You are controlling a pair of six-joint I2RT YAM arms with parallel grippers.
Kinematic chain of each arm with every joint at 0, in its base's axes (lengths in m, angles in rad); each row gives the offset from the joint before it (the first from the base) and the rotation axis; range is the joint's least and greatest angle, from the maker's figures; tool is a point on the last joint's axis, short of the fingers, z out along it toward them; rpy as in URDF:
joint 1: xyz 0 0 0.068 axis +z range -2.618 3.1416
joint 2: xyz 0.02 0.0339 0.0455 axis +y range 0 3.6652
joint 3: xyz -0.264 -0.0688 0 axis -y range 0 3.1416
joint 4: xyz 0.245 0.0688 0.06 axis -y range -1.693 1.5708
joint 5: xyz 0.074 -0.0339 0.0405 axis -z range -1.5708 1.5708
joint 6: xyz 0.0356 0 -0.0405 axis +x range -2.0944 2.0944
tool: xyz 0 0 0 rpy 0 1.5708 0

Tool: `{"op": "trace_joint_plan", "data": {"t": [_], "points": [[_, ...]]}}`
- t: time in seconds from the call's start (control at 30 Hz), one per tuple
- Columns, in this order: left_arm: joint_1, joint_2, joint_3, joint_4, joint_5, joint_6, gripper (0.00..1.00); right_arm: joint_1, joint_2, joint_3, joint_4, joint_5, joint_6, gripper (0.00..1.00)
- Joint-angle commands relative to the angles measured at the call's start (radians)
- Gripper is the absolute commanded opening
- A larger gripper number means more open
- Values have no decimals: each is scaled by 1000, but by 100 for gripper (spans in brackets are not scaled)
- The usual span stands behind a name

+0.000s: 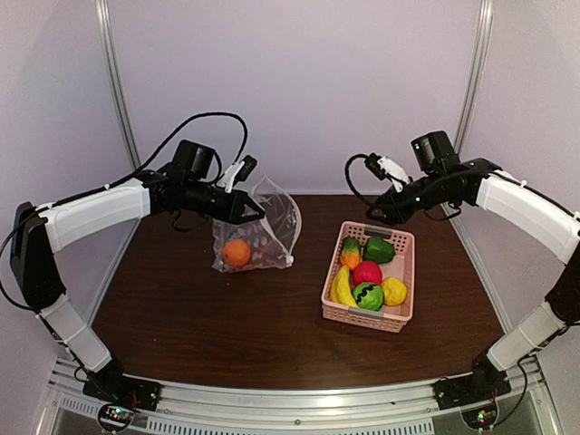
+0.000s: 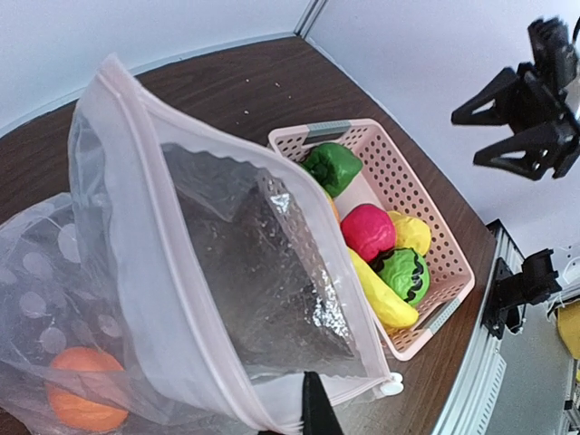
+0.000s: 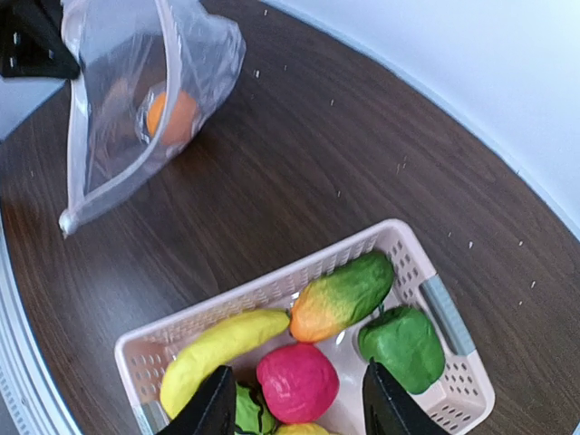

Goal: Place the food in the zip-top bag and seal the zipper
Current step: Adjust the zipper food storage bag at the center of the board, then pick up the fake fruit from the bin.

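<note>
The clear zip-top bag stands at the table's back left, its mouth held up and open. My left gripper is shut on the bag's upper rim; in the left wrist view both fingers pinch the rim away from the white slider. An orange lies inside the bag. My right gripper is open and empty above the far end of the pink basket. In the right wrist view its fingers straddle the red apple, with banana, green pepper and striped ball around it.
The basket also holds a lemon and a green-orange fruit. White walls and metal posts close in the back and sides. A metal rail runs along the near edge.
</note>
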Motion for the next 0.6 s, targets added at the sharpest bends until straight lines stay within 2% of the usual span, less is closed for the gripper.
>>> {"op": "trace_joint_plan", "data": {"t": [0.0, 0.27, 0.4, 0.57], "points": [[4, 7, 11, 42, 33, -4, 0, 3, -58, -164, -23, 22, -115, 49], [4, 3, 11, 31, -15, 11, 0, 2, -28, -279, -35, 110, -135, 52], [4, 1, 11, 30, -27, 17, 0, -23, 36, -245, 24, 188, -85, 51], [4, 5, 15, 24, -22, 20, 0, -39, 166, -129, -38, 99, -103, 53]]}}
